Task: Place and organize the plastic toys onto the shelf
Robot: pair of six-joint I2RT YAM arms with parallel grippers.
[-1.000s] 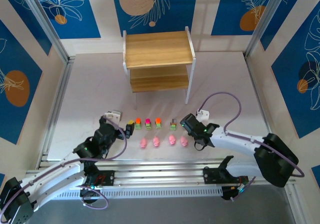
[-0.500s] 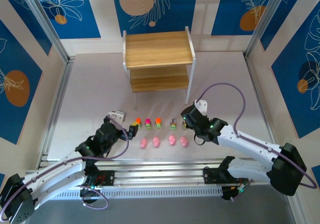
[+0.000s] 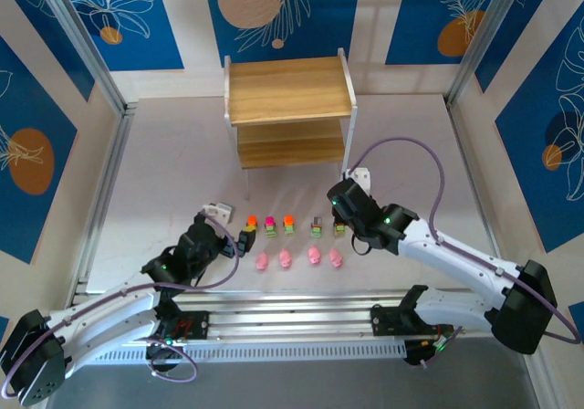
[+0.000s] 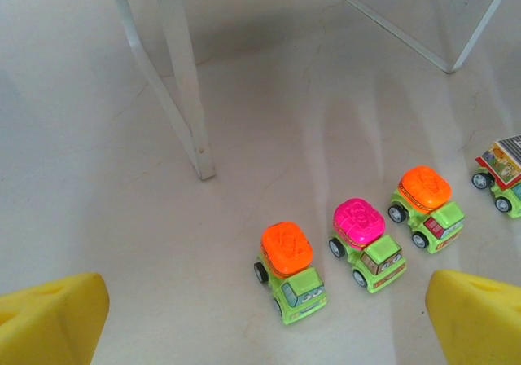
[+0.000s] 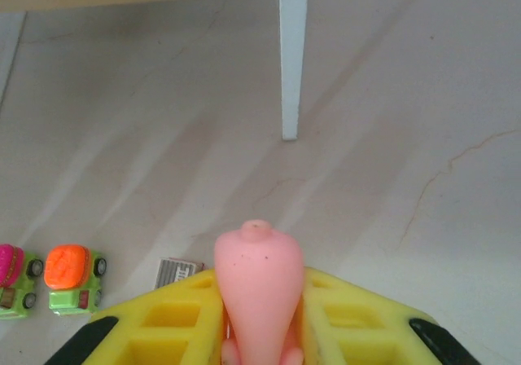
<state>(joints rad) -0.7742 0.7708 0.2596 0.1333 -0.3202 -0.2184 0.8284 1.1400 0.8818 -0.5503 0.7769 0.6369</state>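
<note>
1. While you look down from above, the toys fall into two kinds: small blocky cars with green bodies and orange, magenta or grey tops, and rounded pink figures. The shelf is light wood on two tiers with a thin white frame.
2. The shelf stands at the 12 o'clock end of the desk. The cars stand in a row at 6 o'clock from it, and four pink figures lie in a second row just at 6 o'clock of the cars.
3. Your right pincer is clamped on a fifth pink figure, which sits between its yellow fingers with the narrow tip pointing to 12 o'clock. The pincer hangs over the 3 o'clock end of the car row.
4. From the right wrist, a white shelf leg stands at 12 o'clock of that figure, with bare desk between. An orange-topped and a magenta-topped car sit off at 9 o'clock.
5. Your left pincer stands wide open and grips nothing, at the 9 o'clock end of the car row.
6. From the left wrist, its yellow fingers flank the lower corners. The orange-topped car is nearest, at 12 o'clock between them and untouched. Another shelf leg stands at 11 o'clock.
</note>
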